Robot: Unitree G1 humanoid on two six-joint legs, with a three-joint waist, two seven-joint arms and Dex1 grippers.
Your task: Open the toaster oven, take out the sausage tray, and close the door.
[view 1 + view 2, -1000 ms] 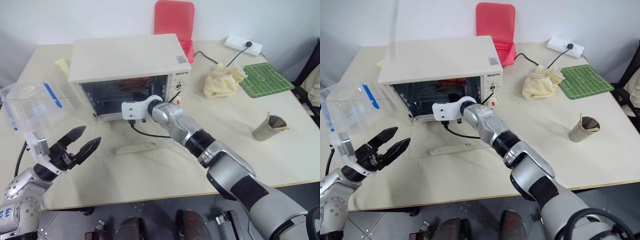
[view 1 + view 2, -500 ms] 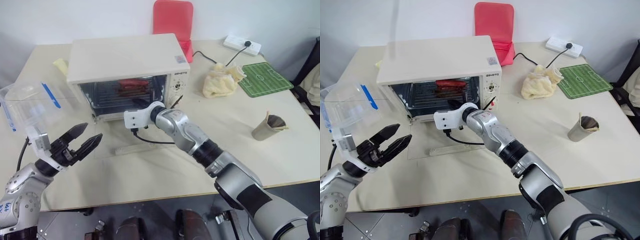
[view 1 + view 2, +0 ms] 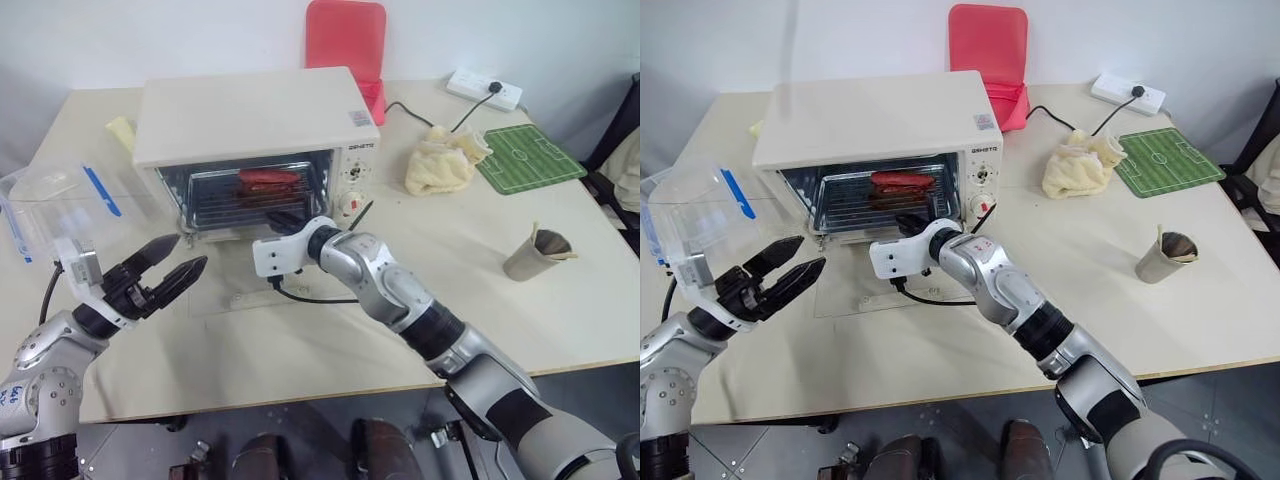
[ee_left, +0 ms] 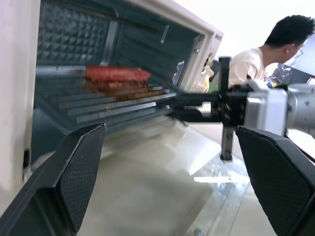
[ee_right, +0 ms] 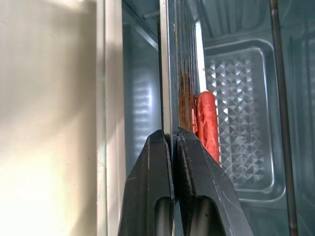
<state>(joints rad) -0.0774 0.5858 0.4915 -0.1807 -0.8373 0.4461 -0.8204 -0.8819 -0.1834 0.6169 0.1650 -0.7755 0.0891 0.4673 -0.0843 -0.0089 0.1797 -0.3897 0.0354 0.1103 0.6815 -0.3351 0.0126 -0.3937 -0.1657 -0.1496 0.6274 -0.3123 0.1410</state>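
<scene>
The sausage tray [image 3: 872, 198] sits inside the toaster oven [image 3: 875, 120] near the surface's far left, its front edge pinched by the right pincer [image 5: 171, 140], fingers pressed together on the rim. The door [image 3: 880, 285] lies open and flat in front. A red sausage [image 3: 898, 179] rests on the tray. The left pincer [image 3: 785, 268] hangs spread wide beside the door. A clear box [image 3: 690, 215] crowds the left edge. Cloth [image 3: 1075, 165], green mat [image 3: 1168, 155] and metal cup [image 3: 1165, 258] lie right, leaving bare surface [image 3: 970, 340] in front.
</scene>
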